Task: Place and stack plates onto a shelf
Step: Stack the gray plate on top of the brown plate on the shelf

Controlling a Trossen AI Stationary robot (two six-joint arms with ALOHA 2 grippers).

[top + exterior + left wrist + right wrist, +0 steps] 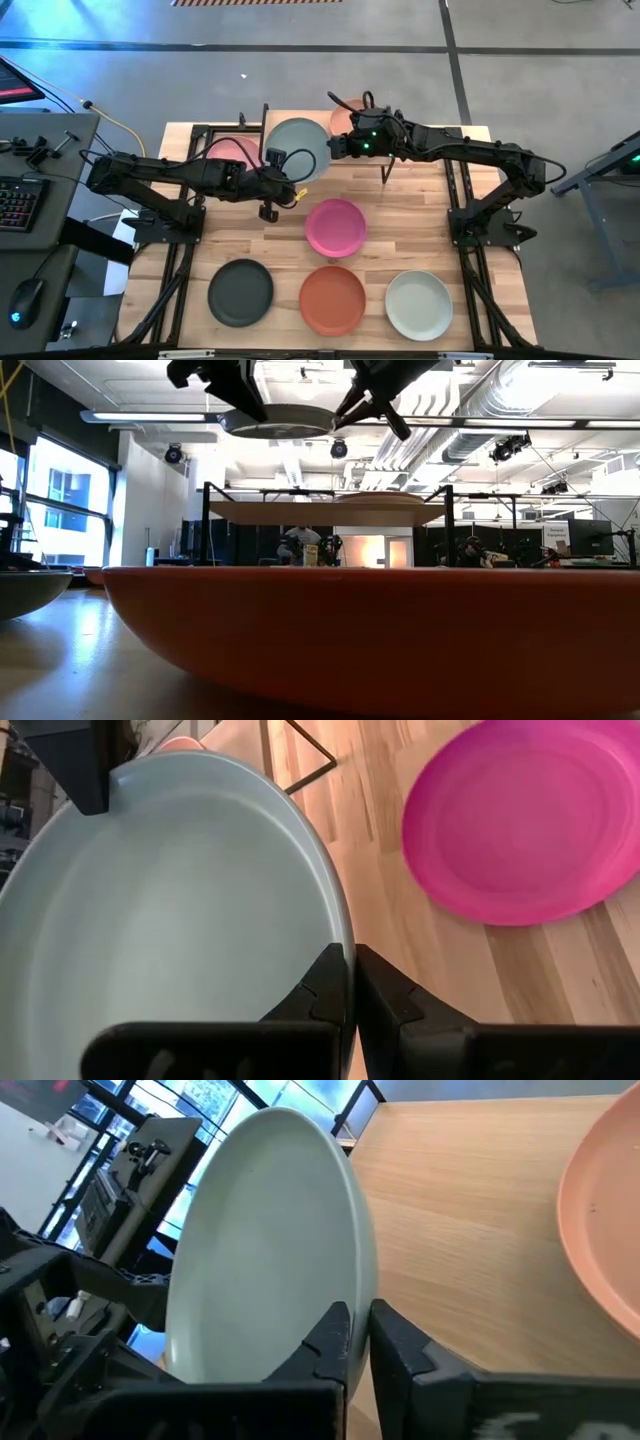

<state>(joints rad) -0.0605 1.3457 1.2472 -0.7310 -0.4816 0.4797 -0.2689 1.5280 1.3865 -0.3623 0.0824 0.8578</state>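
The sage green plate (296, 148) is held in the air above the shelf (430, 150), gripped from two sides. The left end effector (272, 160) is clamped on the plate's rim at its near-left edge; in the left wrist view its fingers (330, 985) pinch the rim between them. The right end effector (334, 146) is closed on the opposite rim, its fingers (335, 1340) nipping the plate edge in the right wrist view. In the low view the plate (275, 422) hangs level, clear of the shelf top.

On the shelf, a peach-tan plate (342, 118) lies at the far side and a light pink plate (232, 155) lies partly under the left arm. On the bench (400, 230) rest the magenta plate (335, 227), charcoal plate (240, 292), terracotta orange plate (332, 299) and pale mint-white plate (419, 305), all apart from one another.
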